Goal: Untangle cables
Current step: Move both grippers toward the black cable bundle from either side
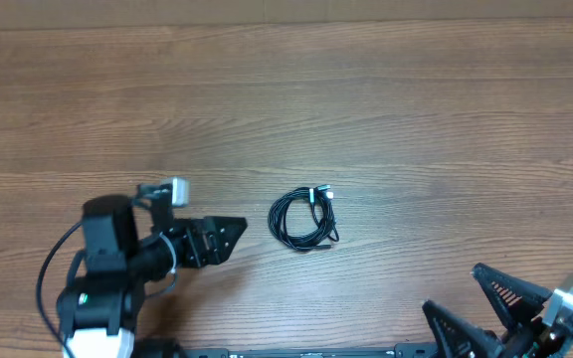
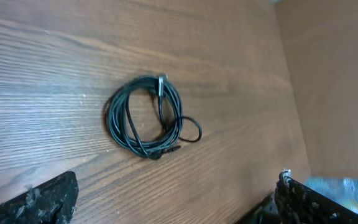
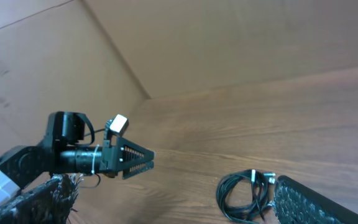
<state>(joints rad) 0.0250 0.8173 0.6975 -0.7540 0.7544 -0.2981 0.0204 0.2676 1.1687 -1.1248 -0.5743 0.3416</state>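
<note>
**Mid-table: cables in one coil, both grippers spread and empty**

At lower left of the overhead view the left arm (image 1: 102,283) is held well above the table. Its wrist is turned so the left gripper (image 1: 235,231) points right, at the cables (image 1: 304,218). It is near them, not touching. Its fingers (image 2: 42,200) are spread wide with nothing between them. In the left wrist view the cables (image 2: 146,118) lie ahead, framed by the two fingers.

The right gripper (image 1: 451,286) is at the lower right corner, partly cut off by the frame. It is angled up-left, jaws apart and holding nothing, well apart from the cables.

The cables are thin black cords wound into a rough ring, flat on the table (image 1: 386,109). A silvery plug (image 1: 322,192) sits at the ring's top and a small loop sticks out at its lower right.

Wood grain shows all round the ring, widest toward the far side. The table's far edge runs along the top of the overhead view. In the right wrist view a brown panel (image 3: 241,43) stands behind it.
</note>
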